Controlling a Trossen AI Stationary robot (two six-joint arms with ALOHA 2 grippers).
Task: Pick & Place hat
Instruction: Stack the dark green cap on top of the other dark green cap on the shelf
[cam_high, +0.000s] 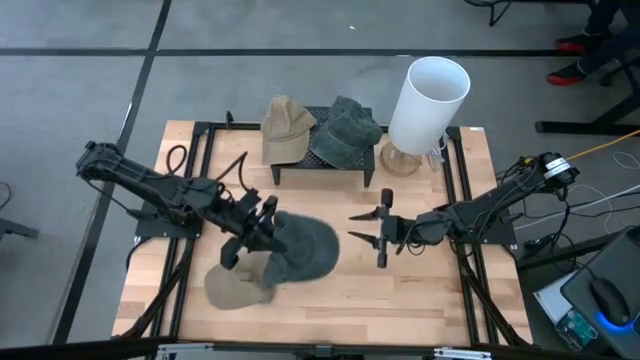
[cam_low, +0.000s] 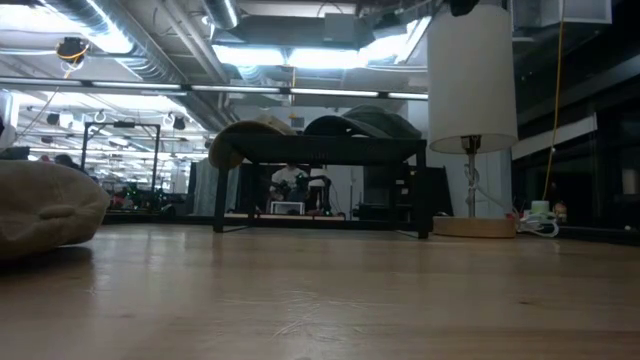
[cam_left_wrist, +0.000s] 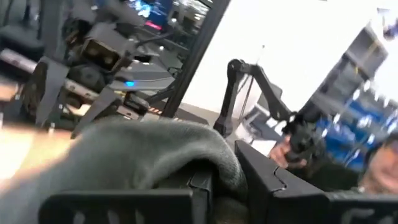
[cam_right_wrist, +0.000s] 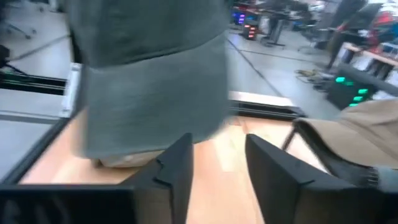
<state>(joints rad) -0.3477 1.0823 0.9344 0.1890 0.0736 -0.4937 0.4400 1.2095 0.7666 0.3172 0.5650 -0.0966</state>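
Here we see the left gripper (cam_high: 262, 226) pinching a soft grey-green hat (cam_high: 303, 250) over the middle of the wooden table (cam_high: 420, 300), and the floppy cloth folds around its dark fingers (cam_left_wrist: 205, 186) in the left wrist view. Part of the hat hangs over a tan cap (cam_high: 238, 288) that lies flat on the pale boards near the front edge; in the low view that cap (cam_low: 45, 210) looks like a round lump. The right gripper (cam_high: 370, 228) floats just beside the hat with nothing in it, and its two flat black fingers (cam_right_wrist: 177, 165) stand apart with a gap between them. At the back of the table we see a low black rack (cam_high: 325, 160) with thin legs. A second tan cap (cam_high: 285, 125) and a wrinkly green hat (cam_high: 348, 128) rest on top of it. Next to the rack stands a lamp (cam_high: 425, 105) with a smooth white tube shade and a round wooden foot
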